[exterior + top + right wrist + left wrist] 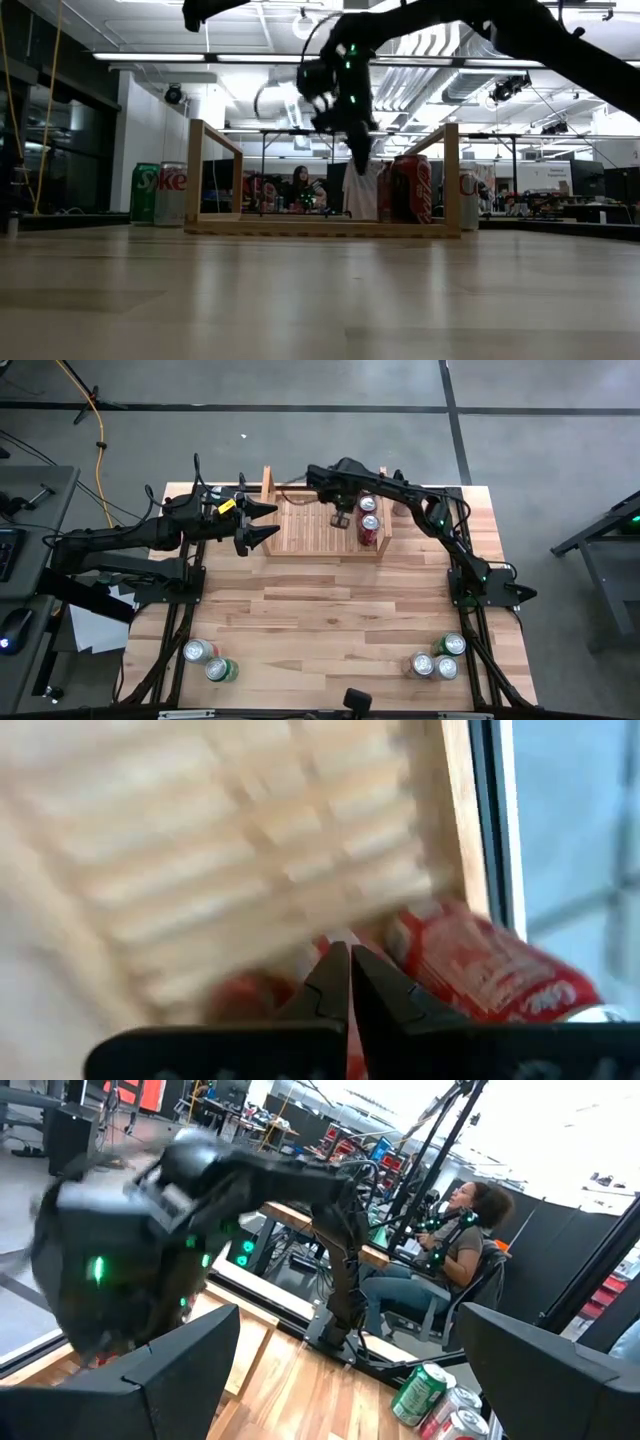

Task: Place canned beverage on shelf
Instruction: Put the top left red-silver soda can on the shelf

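Three red cans (pixel 368 520) upright on shelf (pixel 310 532), at its right end beside side board. Right gripper (pixel 341 518) over slats just left of cans, fingers pressed together, holding nothing. Left gripper (pixel 262 524) just outside shelf's left end, fingers spread, empty. Five more cans (pixel 210 661) near table's front corners.

Shelf (pixel 310 530): low pale wooden rack, slatted base, two upright side boards, at the desk's far edge. Holds three upright red cans (pixel 369 530), one behind the other, against its right side board.

Loose cans: two upright at the desk's near left (pixel 210 660), three at the near right (pixel 438 658).
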Action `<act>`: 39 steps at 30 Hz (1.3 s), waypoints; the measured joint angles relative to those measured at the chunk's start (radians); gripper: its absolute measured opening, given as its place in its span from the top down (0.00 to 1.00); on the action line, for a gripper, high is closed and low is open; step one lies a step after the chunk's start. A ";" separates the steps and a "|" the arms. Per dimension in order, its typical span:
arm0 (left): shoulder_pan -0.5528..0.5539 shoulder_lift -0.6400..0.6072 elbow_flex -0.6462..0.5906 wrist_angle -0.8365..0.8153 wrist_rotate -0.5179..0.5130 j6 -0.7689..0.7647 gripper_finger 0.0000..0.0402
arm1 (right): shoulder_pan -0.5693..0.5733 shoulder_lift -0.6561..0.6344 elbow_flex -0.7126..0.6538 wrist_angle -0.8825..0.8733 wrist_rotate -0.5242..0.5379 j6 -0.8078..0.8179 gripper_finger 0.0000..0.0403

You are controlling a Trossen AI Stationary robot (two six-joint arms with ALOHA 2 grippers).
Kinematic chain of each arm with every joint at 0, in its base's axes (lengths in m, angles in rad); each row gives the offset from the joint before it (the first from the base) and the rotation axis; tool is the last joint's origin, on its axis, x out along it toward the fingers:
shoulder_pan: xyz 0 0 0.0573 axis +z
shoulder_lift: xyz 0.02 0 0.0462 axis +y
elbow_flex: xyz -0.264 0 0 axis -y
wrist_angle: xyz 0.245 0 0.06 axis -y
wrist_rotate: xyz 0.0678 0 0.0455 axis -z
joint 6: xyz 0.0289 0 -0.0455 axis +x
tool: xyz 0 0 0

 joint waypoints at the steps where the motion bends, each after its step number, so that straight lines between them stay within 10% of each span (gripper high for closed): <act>1: 0.000 0.000 0.000 0.000 0.000 0.000 0.09 | 0.000 -0.013 0.016 0.015 -0.042 0.002 1.00; 12: 0.000 -0.003 0.001 -0.113 0.000 0.058 0.09 | 0.012 -0.331 -0.145 0.212 -0.271 0.009 1.00; 27: 0.031 -0.007 0.001 -0.019 0.113 0.192 0.09 | 0.234 -1.161 -1.169 1.160 -0.281 0.475 1.00; 39: 0.105 -0.001 0.001 0.049 0.225 0.157 0.09 | 0.358 -1.252 -1.309 1.448 -0.224 0.474 1.00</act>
